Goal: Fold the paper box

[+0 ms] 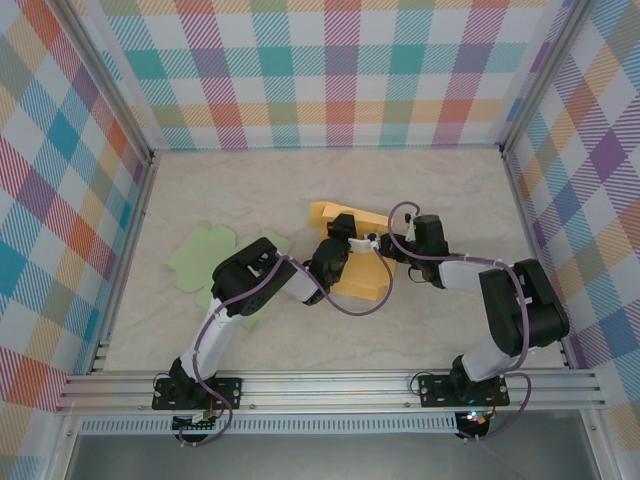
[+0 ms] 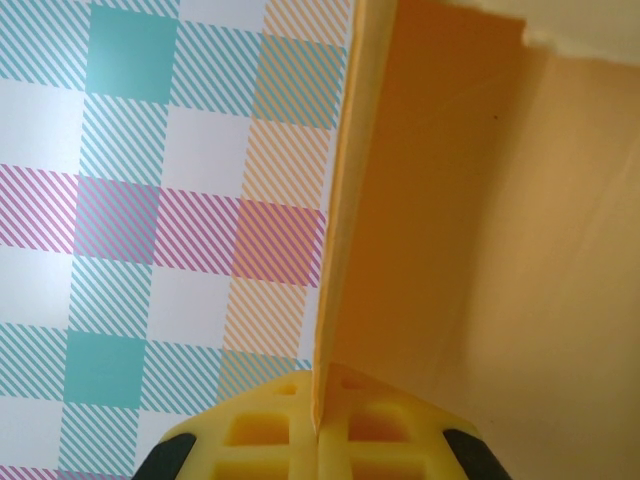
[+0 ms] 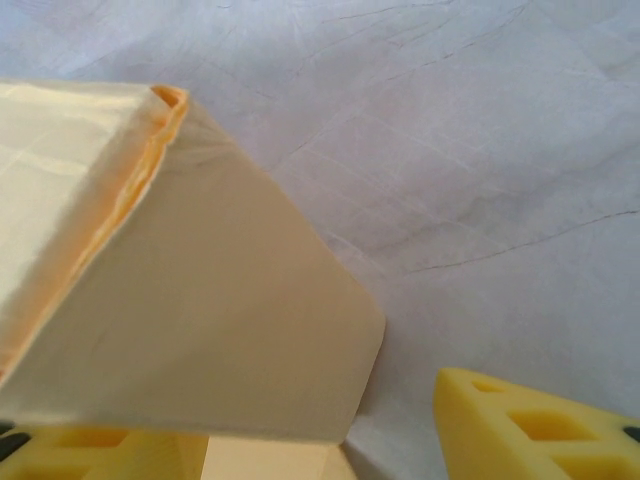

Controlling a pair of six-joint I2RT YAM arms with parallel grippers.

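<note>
Plaid walls (image 1: pixel 330 70) on three sides; pale marbled table (image 1: pixel 250 190) fills the floor. Two black arms reach in from the near rail and meet at ctr table.

Paper box (image 1: pixel 365 280), orange-yellow and part-folded, lies at ctr, slightly right of middle, w/ one end toward the far side and the other toward the near right. A flat green sheet (image 1: pixel 200 258) lies on the table left of it, partly under the left arm's elbow.

Left gripper (image 1: pixel 340 228) sits at the box's left far part, touching it. In the left wrist view this gripper (image 2: pixel 320 425) is closed tight on the box (image 2: pixel 480 220): a thin panel edge runs straight down into the seam btwn the two yellow pads (image 2: pixel 260 435), the panel standing upright, w/ the wall (image 2: pixel 160 200) behind on the left.

Right gripper (image 1: pixel 378 240) comes at the box from the right, at its upper edge. In the right wrist view this gripper (image 3: pixel 320 445) stands partway open, clamping nothing: a box flap (image 3: pixel 200 330) lies over the left-hand finger, and the other finger (image 3: pixel 540 425) stands apart from the flap, bare table (image 3: pixel 450 150) showing btwn them.
</note>
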